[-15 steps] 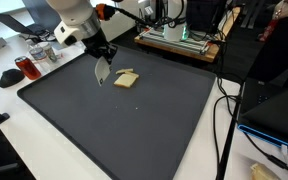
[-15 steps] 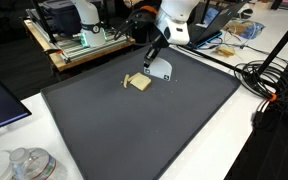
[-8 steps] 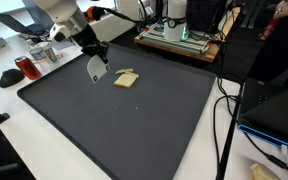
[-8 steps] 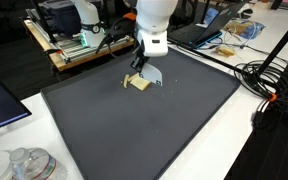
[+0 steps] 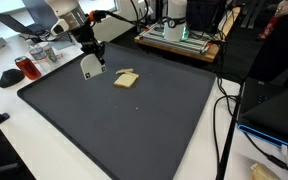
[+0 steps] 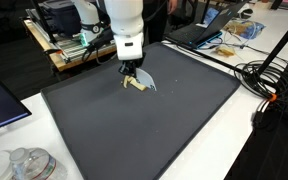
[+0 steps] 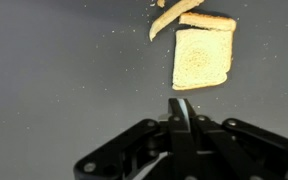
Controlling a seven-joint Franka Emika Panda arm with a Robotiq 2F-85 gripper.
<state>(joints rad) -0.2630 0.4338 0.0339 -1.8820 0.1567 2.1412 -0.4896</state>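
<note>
Clenched tight, the pincer (image 7: 181, 140) grips a thin flat blade (image 7: 180, 108), seen edge-on in the wrist view. Beyond it, at about 12 o'clock, the toast slice (image 7: 202, 57) lies flat on the dark mat (image 7: 64, 70), apart from the blade. Crust strips (image 7: 168, 22) lie past the slice at 11 o'clock. I judge this an approach step, with the blade lined up on the toast. A next move would call for lowering the blade's edge onto the slice and pressing it down through to cut off a crust.

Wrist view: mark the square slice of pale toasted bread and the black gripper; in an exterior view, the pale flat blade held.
square slice of pale toasted bread (image 7: 202, 57): wrist view, middle of its top face.
black gripper (image 7: 181, 108): wrist view, between its fingertips.
pale flat blade (image 5: 90, 67): in an exterior view, its middle.
</note>
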